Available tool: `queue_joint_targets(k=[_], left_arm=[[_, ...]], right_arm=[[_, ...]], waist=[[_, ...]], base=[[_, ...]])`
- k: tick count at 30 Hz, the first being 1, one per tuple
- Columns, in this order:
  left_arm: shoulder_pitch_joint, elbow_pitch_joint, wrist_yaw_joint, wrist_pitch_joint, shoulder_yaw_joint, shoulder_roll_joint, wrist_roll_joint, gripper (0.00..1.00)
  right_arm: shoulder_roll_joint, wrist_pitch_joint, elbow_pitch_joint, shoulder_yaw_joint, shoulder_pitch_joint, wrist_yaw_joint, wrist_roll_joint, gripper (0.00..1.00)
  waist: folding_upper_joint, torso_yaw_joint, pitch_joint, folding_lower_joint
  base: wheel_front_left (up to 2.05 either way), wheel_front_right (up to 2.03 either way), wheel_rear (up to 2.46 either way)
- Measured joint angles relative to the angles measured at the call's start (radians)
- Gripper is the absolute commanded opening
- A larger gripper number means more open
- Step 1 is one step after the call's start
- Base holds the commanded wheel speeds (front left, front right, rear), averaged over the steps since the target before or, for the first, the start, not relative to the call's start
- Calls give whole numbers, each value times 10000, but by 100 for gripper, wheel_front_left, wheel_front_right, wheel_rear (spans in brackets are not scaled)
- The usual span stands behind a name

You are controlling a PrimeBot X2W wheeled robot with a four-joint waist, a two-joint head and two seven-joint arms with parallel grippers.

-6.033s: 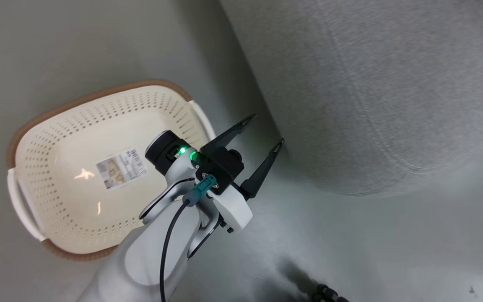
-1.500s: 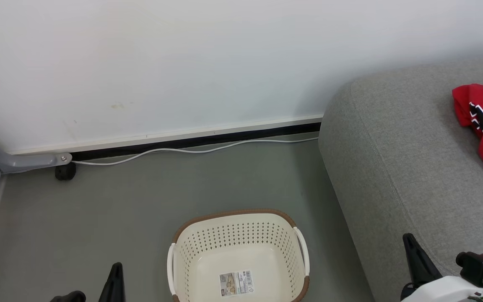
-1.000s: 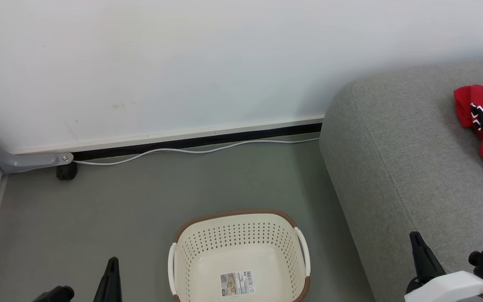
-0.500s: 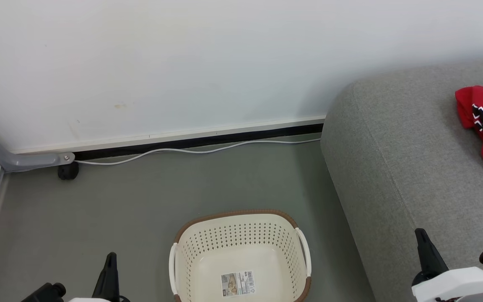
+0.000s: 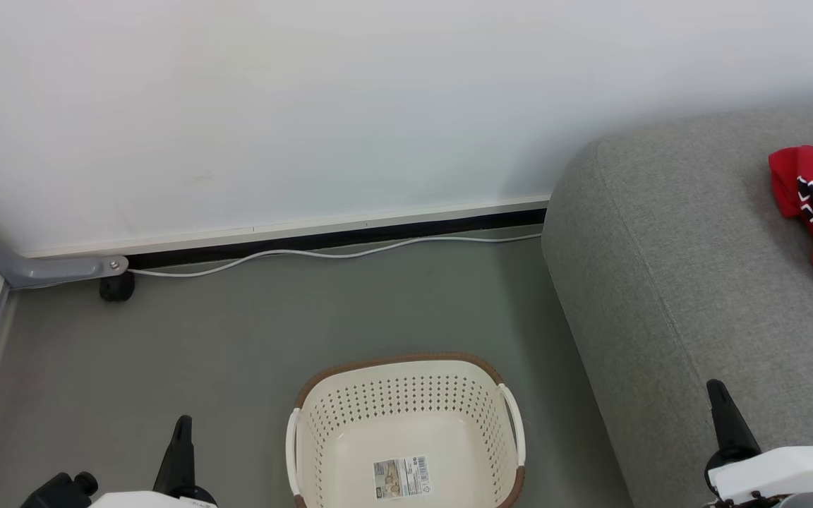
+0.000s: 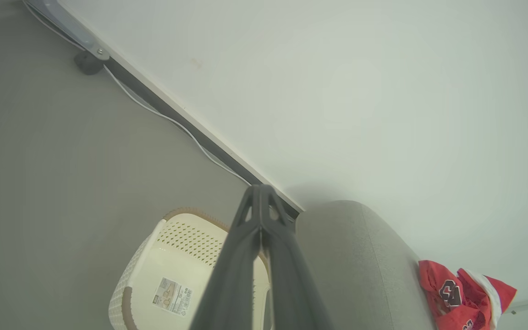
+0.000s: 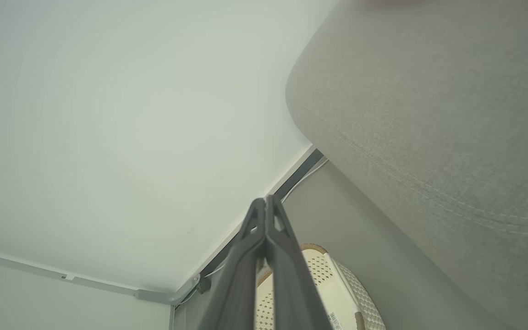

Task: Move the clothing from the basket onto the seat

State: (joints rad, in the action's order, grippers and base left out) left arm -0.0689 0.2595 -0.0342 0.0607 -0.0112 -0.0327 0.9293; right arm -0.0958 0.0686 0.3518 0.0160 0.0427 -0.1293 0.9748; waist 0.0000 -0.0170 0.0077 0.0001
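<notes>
My left hand [image 6: 260,195] and right hand [image 7: 265,206] are clenched, empty. The basket [image 5: 406,391] stands on grey floor [image 5: 237,339] beside the sofa [image 5: 696,268]; clothing [image 5: 812,204] lies there.

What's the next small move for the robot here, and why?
Probably just park both arms and call it done. The basket has only its label inside, the clothing lies on the sofa, and the left claw and right claw are both shut with nothing in them, so nothing seems left to carry.
</notes>
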Motion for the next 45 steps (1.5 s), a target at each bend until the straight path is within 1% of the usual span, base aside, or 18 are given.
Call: queue_joint_targets(k=[22,45], left_arm=[[405,33,-278,-614,-242,-4,2460,0],[864,75,-667,-1298,-525,-12,5101,0]], right_arm=[[215,-663,-247,-506,96,0,2284,0],[395,-1312,-533,-1110,171,2,4767,0]], waist=[[0,63,-17,0],[0,131,-36,0]], base=[[0,0,0],[0,0,0]])
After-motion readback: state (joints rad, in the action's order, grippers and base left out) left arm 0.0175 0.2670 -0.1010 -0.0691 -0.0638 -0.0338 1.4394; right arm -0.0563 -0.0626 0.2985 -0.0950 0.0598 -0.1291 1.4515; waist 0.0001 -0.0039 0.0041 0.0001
